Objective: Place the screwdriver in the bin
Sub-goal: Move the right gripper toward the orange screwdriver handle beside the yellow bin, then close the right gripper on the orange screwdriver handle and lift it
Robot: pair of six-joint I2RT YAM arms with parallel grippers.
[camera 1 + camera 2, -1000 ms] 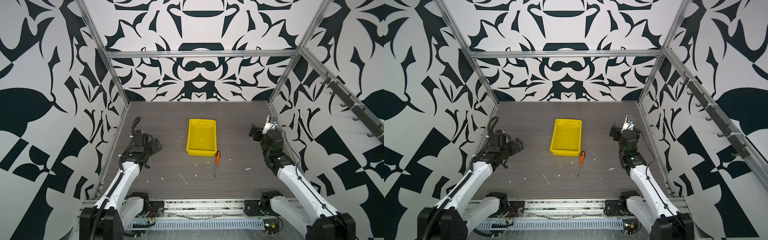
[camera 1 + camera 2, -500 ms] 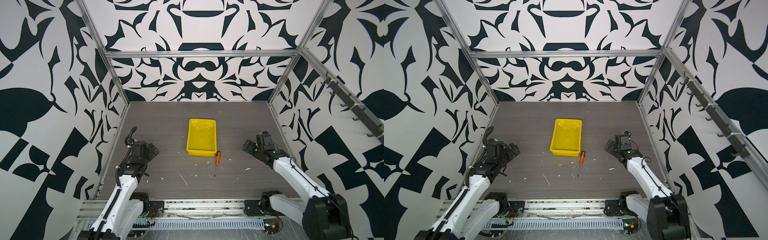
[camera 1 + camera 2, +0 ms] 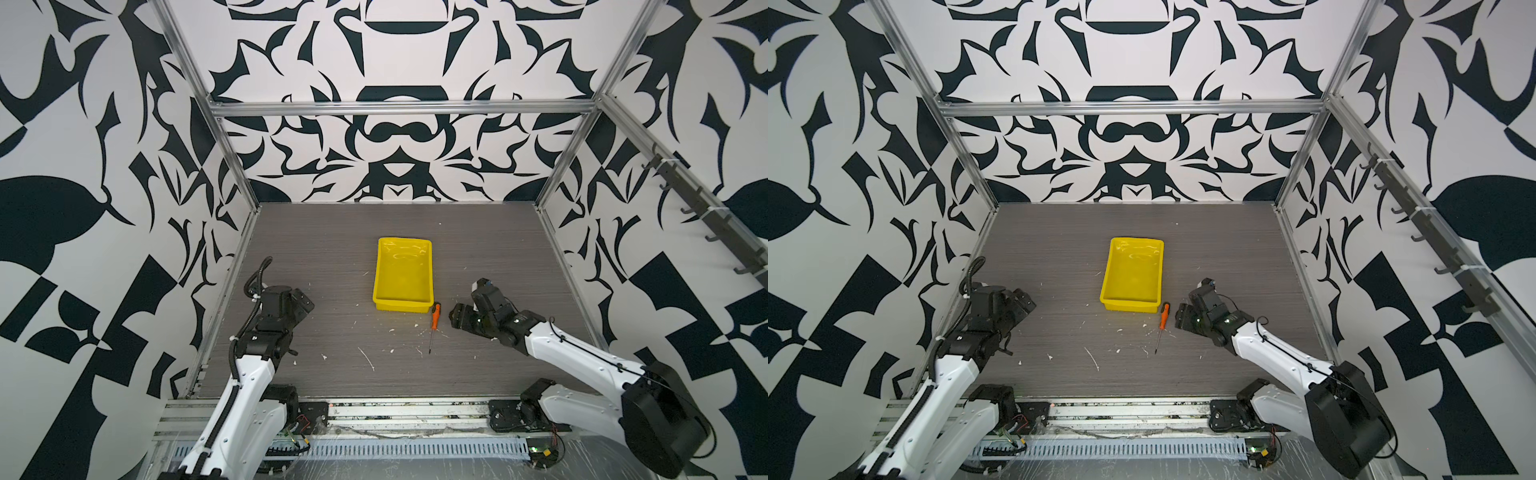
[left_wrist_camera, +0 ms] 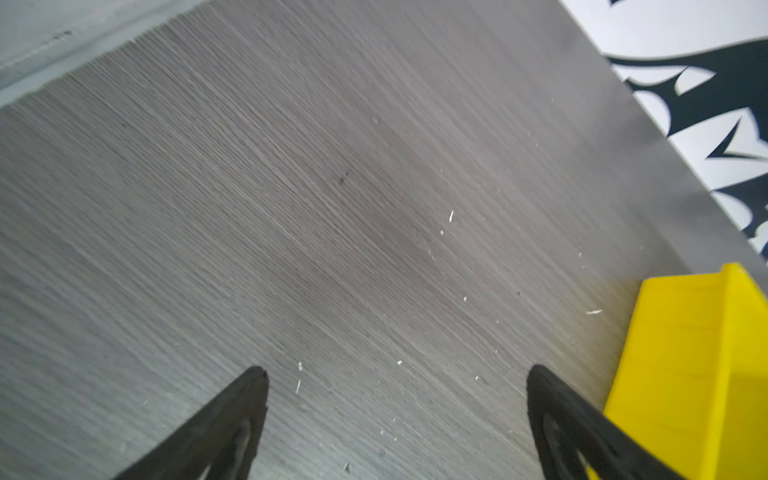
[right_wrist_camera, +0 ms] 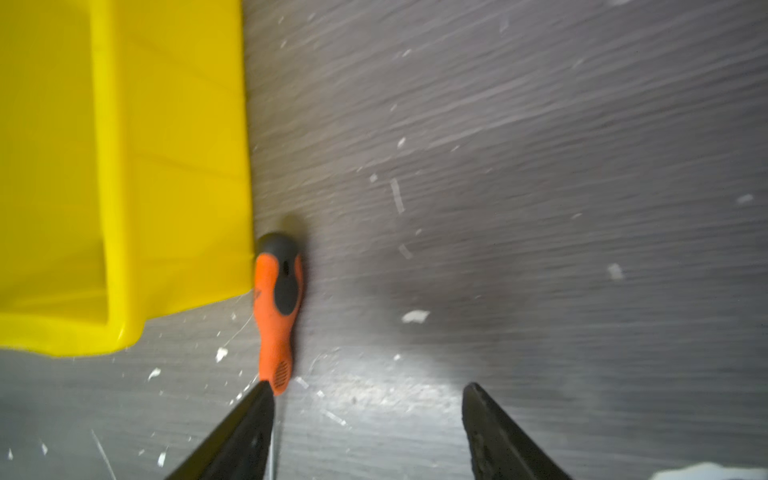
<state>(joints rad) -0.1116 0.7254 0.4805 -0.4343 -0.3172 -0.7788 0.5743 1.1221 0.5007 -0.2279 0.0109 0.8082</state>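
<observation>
The screwdriver (image 3: pixel 434 316) lies on the counter (image 3: pixel 332 257), just beside the bin's (image 3: pixel 401 306) near corner, not in it. The right hand (image 5: pixel 368 395) is low next to it, open partway, holding nothing. The left hand (image 4: pixel 398 374) is on the bin's other side, wide and empty. This looks like the grab step: the right hand should line up over the screwdriver, then squeeze.

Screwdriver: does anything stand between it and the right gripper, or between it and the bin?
Nothing visible. Only bare table separates right gripper and screwdriver; the handle lies beside the bin, whose own wall must be cleared.
</observation>
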